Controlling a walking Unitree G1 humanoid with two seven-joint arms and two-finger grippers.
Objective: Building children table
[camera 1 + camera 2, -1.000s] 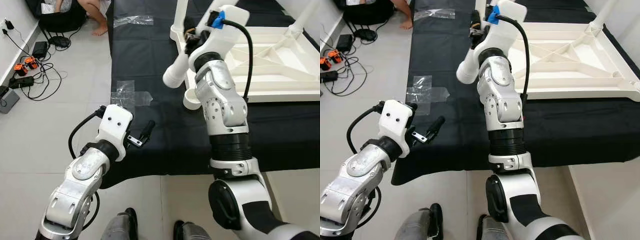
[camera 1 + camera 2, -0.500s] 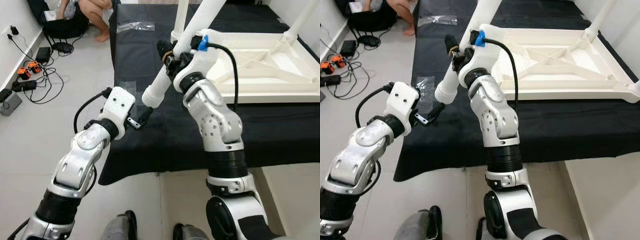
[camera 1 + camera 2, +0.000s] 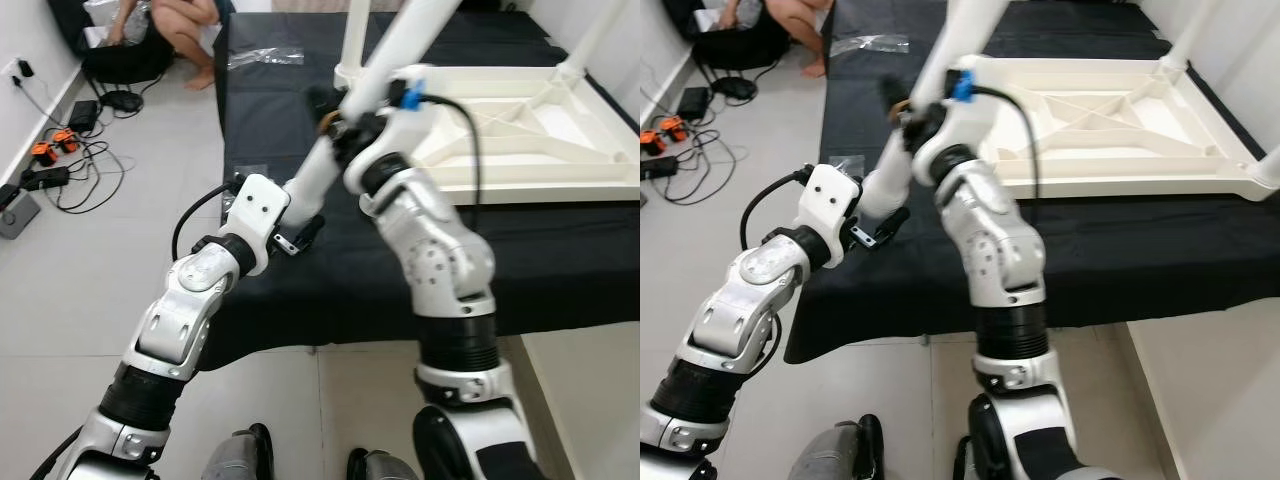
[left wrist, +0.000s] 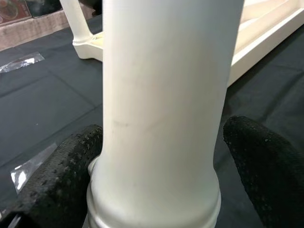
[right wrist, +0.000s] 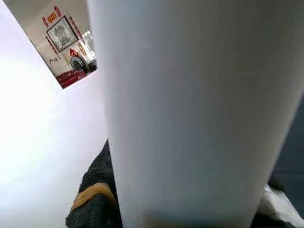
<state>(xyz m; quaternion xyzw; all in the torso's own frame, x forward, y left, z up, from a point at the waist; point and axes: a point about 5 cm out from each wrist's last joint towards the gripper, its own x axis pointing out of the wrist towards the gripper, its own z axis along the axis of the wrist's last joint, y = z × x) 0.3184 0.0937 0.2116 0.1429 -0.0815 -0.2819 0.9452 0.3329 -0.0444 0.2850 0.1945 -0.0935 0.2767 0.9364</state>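
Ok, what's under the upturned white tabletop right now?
The white tabletop lies upside down on a black cloth that spreads past its edges. Whatever the frame covers is hidden. In front, the right gripper holds a loose table leg.

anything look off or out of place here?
Nothing damaged or spilled. The tabletop lies upside down on the black sheet, as assembly would need. A loose leg is held aslant by the right pincer, with the left pincer open around its lower end.

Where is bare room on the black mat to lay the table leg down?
Free: the black mat between the upturned tabletop and the mat's near edge. Crowded: by the plastic wrap and where the left claw and right claw meet the table leg.
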